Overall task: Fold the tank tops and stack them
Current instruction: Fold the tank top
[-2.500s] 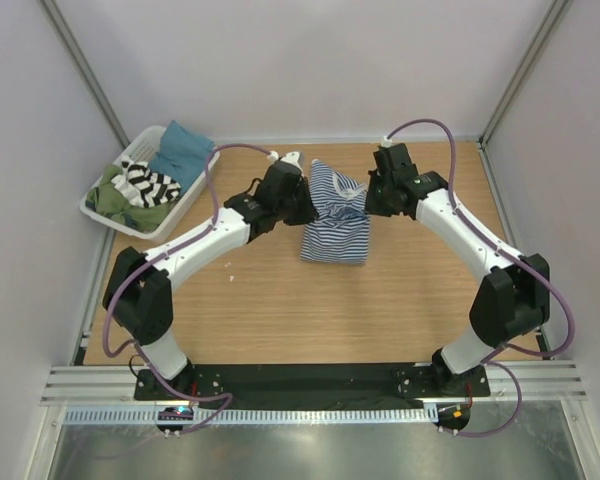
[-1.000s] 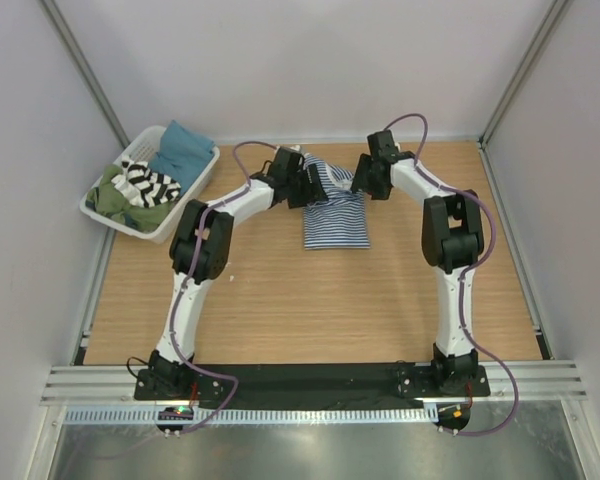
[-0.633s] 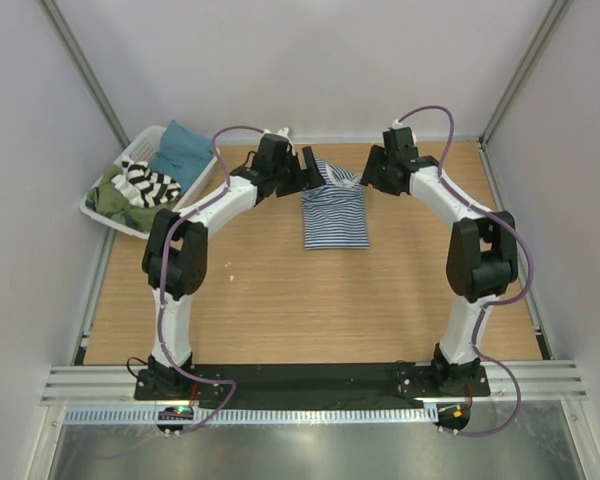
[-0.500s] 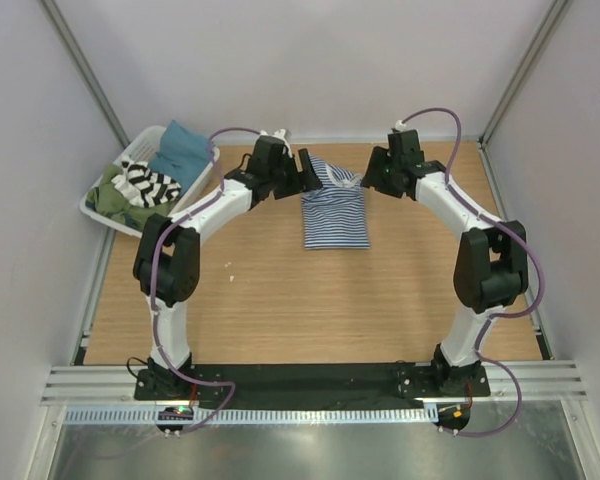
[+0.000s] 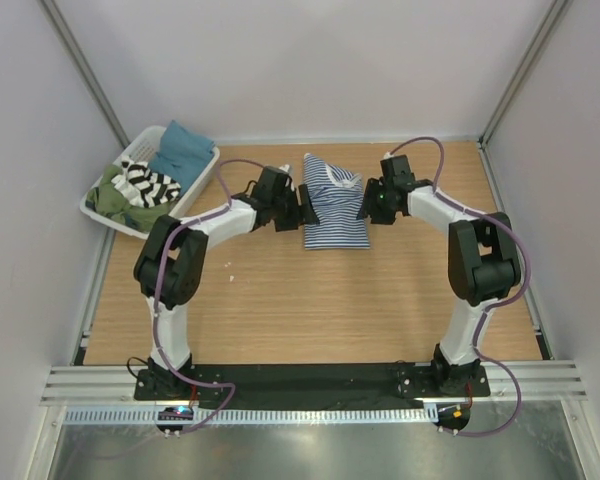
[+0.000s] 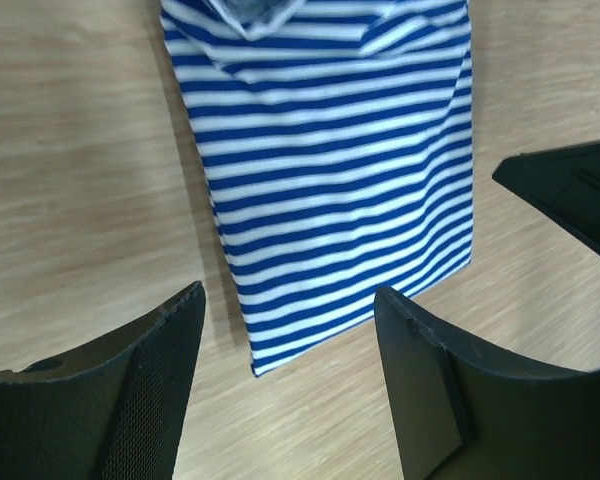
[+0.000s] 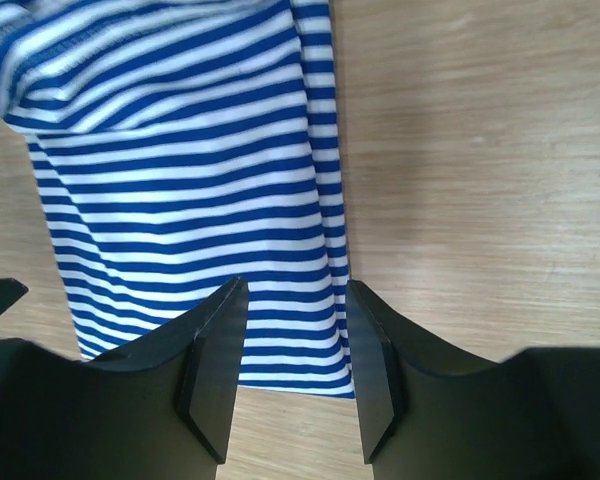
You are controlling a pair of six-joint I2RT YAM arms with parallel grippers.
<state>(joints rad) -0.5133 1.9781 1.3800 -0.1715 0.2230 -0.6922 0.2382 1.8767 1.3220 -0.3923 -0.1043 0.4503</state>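
Thin navy-and-white striped tank top, white basket

– What is sitting at the far left?

– A white slatted basket is resting at the far left corner of the wooden table, turned at an angle. A teal cloth is lying in its far end, and a green cloth is bunching up at its near end.

– And around the table?

– Pale walls are closing it in on three sides, with a metal post leaning up at each far corner. A tiny white speck is lying on the wood, left of centre.

– What is running along the near edge?

– A black plate is lying there, with a slotted white strip stretching across just in front of it.
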